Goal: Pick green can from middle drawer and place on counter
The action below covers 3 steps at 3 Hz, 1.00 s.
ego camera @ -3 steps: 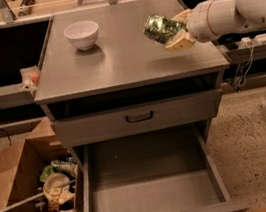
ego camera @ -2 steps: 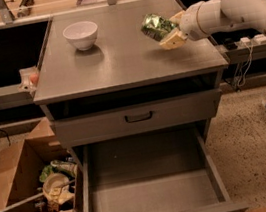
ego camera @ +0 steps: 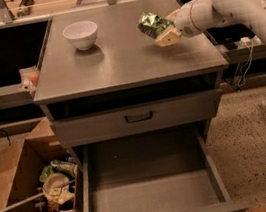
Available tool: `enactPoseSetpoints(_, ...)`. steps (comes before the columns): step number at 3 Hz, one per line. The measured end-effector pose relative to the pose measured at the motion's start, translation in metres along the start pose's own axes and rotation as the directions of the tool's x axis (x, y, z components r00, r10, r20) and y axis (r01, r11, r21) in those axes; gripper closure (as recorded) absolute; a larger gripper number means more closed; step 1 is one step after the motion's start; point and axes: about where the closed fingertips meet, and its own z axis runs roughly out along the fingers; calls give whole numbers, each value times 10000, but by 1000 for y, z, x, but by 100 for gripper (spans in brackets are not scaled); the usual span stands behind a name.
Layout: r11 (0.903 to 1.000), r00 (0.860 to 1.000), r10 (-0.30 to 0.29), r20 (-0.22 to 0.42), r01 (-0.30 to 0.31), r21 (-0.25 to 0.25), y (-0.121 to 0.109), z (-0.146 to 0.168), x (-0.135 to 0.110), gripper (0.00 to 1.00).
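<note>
The green can (ego camera: 152, 24) is shiny and crinkly, held tilted in my gripper (ego camera: 160, 29) just above the right side of the grey counter (ego camera: 115, 60). The gripper is opening around the can and reaches in from the right on my white arm (ego camera: 229, 0). The middle drawer (ego camera: 151, 186) is pulled open below, its flat grey bottom bare.
A white bowl (ego camera: 81, 34) stands on the counter's back left. A shut drawer front with a black handle (ego camera: 139, 117) sits above the open drawer. A cardboard box (ego camera: 29, 196) with clutter stands on the floor at left. A tan bench runs along the back.
My gripper has carried the green can leftward and slightly farther back over the counter. The bowl and drawer have not moved.
</note>
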Motion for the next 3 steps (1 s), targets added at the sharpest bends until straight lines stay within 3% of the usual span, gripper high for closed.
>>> enactPoseSetpoints(3, 10000, 10000, 0, 0, 0, -2, 0, 0, 0, 11)
